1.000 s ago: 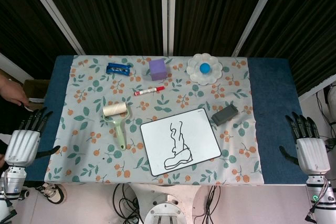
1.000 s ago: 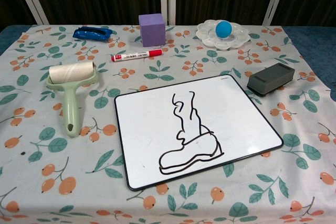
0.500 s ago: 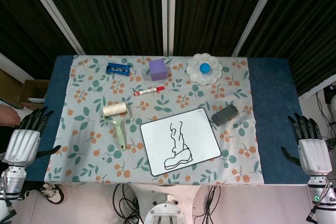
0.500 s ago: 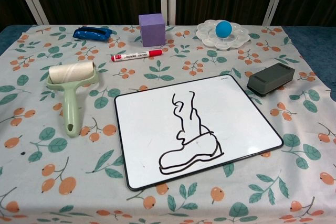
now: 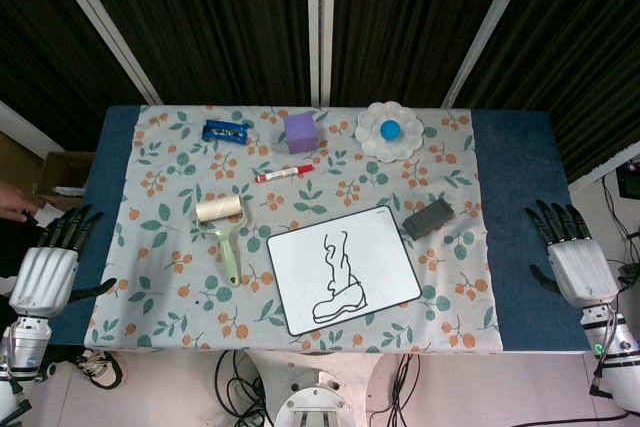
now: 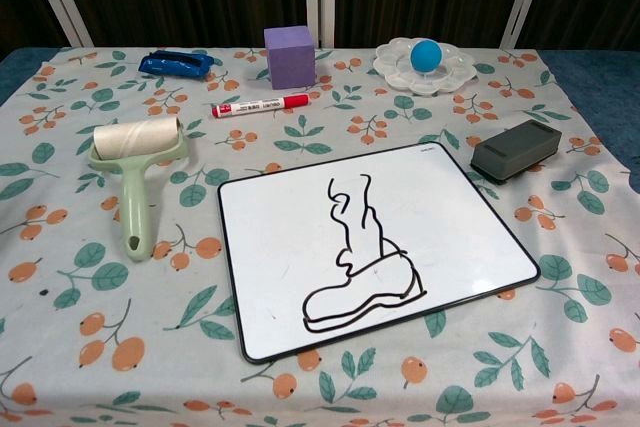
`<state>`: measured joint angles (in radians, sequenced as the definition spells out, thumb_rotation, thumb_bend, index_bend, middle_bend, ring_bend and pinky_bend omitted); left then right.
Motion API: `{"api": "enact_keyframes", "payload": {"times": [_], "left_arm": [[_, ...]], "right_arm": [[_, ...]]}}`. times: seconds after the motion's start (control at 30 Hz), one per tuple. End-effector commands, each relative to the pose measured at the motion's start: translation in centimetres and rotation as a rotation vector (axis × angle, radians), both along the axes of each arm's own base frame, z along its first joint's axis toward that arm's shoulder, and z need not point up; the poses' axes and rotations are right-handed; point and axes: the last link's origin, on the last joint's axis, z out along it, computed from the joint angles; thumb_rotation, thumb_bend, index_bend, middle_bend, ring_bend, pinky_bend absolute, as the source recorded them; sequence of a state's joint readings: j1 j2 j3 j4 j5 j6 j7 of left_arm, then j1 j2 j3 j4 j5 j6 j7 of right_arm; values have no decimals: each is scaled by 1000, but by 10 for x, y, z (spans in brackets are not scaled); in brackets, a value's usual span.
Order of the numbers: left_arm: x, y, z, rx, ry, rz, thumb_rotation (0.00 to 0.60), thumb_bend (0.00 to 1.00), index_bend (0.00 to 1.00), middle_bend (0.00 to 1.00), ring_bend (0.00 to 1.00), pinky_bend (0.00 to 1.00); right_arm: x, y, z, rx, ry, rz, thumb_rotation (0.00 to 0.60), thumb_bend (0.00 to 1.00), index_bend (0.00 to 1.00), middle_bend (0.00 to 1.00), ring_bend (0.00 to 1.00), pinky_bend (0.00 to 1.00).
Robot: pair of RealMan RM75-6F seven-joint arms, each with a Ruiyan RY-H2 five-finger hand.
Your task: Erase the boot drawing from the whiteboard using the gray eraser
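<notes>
Lying flat on the floral cloth (image 5: 160, 237) that covers the surface (image 5: 515, 207), the whiteboard (image 5: 343, 269) carries the complete boot drawing (image 5: 338, 282) in black line, with no part of it wiped. The gray eraser (image 5: 428, 218) rests on the cloth just beside the whiteboard's far right corner, apart from its frame and untouched. To the left of the whiteboard lies a green lint roller (image 5: 224, 230), its paper roll pointing away from the robot and its handle toward it. Beyond the whiteboard, a red marker (image 5: 284, 174) lies on the cloth; further behind it stands a purple cube (image 5: 300, 131), with a blue stapler (image 5: 227, 131) to the left of the cube and a white flower-shaped palette (image 5: 390, 132) to the right, holding a small blue ball (image 5: 390, 129). The left robot hand (image 5: 45, 269) hovers outside the left edge of the surface, well apart from the whiteboard, fingers spread and nothing in it. The right robot hand (image 5: 565, 257) is at the right edge, over the blue border and well apart from the eraser - its fingers are also spread and it holds nothing. The chest view shows neither of them, only the objects on the cloth.
</notes>
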<state>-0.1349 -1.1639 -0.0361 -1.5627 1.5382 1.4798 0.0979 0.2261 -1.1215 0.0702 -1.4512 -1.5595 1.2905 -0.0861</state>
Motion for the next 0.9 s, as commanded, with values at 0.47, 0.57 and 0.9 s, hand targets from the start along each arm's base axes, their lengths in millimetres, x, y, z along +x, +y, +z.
{"api": "enact_keyframes", "payload": {"times": [0.47, 0.57, 0.9], "left_arm": [[5, -1, -1, -4, 8, -14, 507, 33, 91, 50, 38, 162], [5, 0, -2, -7, 9, -13, 507, 33, 91, 50, 38, 162], [2, 1, -6, -22, 5, -2, 506, 33, 91, 50, 38, 162]], "right_arm": [[37, -94, -60, 267, 168, 122, 600, 259, 0, 0, 0, 0], [45, -101, -75, 293, 167, 136, 600, 259, 0, 0, 0, 0], [65, -120, -111, 349, 129, 139, 600, 262, 0, 32, 0, 0]]}}
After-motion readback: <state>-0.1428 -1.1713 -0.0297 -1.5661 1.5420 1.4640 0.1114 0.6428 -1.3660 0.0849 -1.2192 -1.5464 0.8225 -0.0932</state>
